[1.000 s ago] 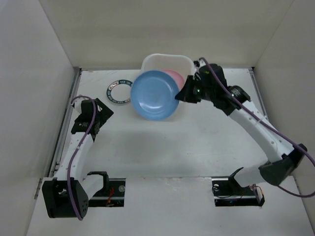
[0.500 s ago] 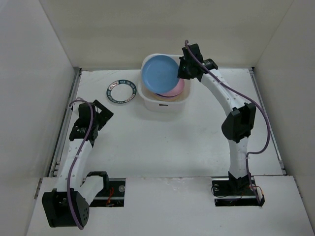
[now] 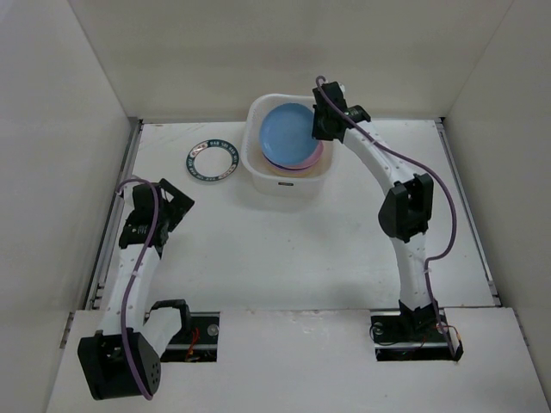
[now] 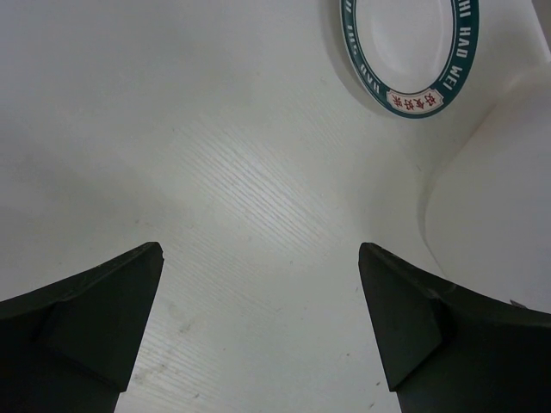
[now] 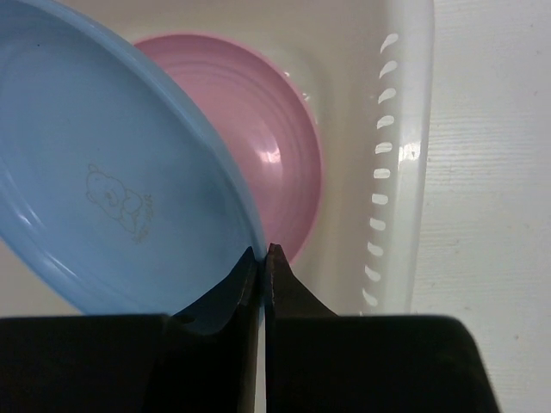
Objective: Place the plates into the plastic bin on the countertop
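The translucent white plastic bin (image 3: 290, 176) stands at the back middle of the white countertop (image 3: 293, 249). My right gripper (image 3: 315, 131) is shut on the rim of the blue plate (image 3: 286, 134), holding it tilted inside the bin over a pink plate (image 3: 312, 157). The right wrist view shows the blue plate (image 5: 112, 189), the pink plate (image 5: 258, 146) and the bin wall (image 5: 396, 155). A white plate with a dark patterned rim (image 3: 212, 161) lies left of the bin, also in the left wrist view (image 4: 405, 52). My left gripper (image 4: 258, 335) is open and empty over bare countertop.
Tall white walls (image 3: 69, 129) enclose the countertop on the left, back and right. The bin's rounded corner (image 4: 491, 198) shows at the right of the left wrist view.
My right gripper has carried the blue plate from in front of the bin to inside it and lowered it over the pink plate. The left arm has barely moved.
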Action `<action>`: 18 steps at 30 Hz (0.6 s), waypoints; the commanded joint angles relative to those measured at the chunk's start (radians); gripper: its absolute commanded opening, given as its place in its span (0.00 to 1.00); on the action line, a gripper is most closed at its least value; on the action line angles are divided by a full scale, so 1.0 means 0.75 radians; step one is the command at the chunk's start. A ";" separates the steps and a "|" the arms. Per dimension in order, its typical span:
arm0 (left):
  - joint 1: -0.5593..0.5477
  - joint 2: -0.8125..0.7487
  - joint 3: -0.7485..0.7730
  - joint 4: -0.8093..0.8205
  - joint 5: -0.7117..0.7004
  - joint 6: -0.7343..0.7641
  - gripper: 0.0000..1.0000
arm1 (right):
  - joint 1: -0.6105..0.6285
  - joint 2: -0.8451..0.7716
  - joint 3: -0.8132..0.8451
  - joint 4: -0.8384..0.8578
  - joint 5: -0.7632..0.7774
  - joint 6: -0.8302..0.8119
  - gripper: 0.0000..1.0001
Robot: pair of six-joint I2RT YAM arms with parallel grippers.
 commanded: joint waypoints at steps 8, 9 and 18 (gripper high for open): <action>0.025 0.064 0.018 0.048 0.007 -0.071 1.00 | -0.002 0.059 0.059 0.077 0.074 -0.029 0.19; 0.025 0.080 0.022 0.066 0.005 -0.083 1.00 | -0.002 0.055 0.059 0.077 0.082 -0.029 0.21; 0.025 0.303 0.061 0.262 0.019 -0.181 1.00 | 0.022 -0.117 0.034 0.110 0.097 -0.074 0.62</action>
